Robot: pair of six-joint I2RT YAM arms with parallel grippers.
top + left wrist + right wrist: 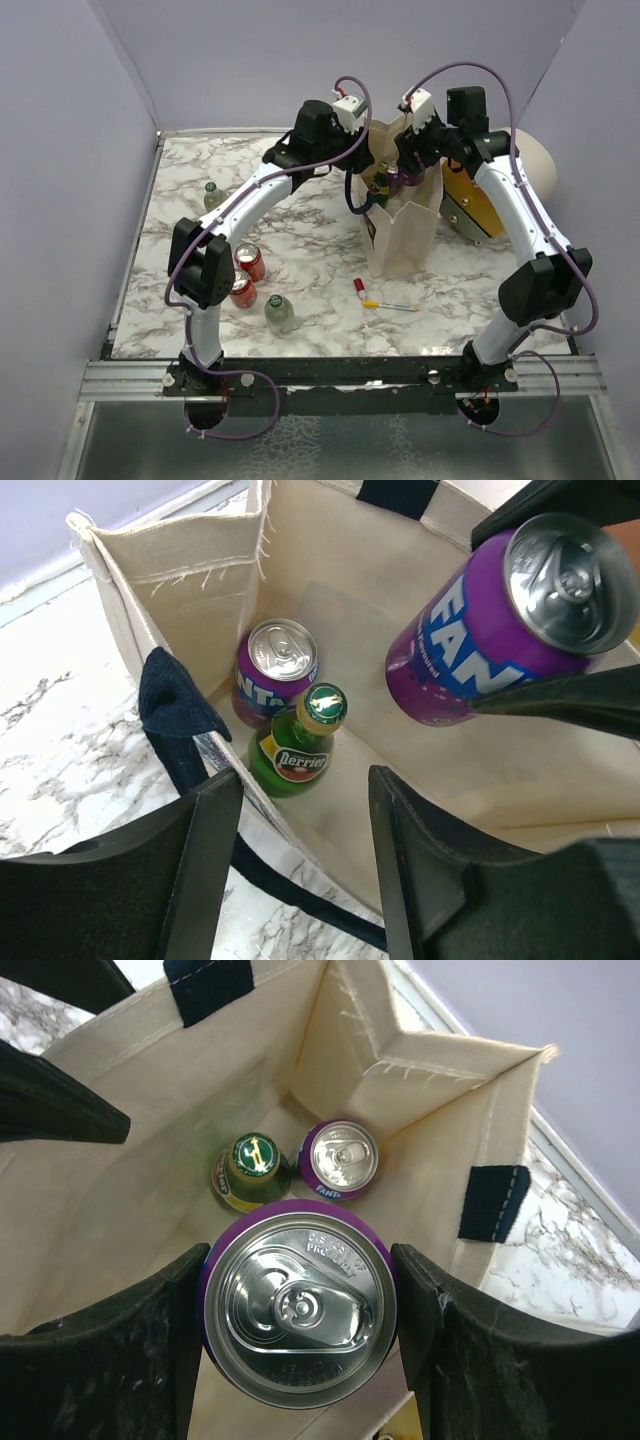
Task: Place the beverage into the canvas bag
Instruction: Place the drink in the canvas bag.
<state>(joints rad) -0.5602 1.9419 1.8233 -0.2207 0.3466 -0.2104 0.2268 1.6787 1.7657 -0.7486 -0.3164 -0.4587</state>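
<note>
Purple can [298, 1320] is pinched across its body by the right tool [302, 1295], top end up, over the open mouth of the canvas bag [430, 1090]. The bag floor lies below the tool, at a slant to the can's long axis. I judge the coming move a plain descent by the right arm while the left tool closes. A second purple can [340, 1158] and a green bottle [250, 1165] stand inside, toward one corner. Left tool [305, 780] is spread astride the bag's rim; I cannot tell whether it touches the cloth. Bare floor beneath the held can looks probable, not certain.
</note>
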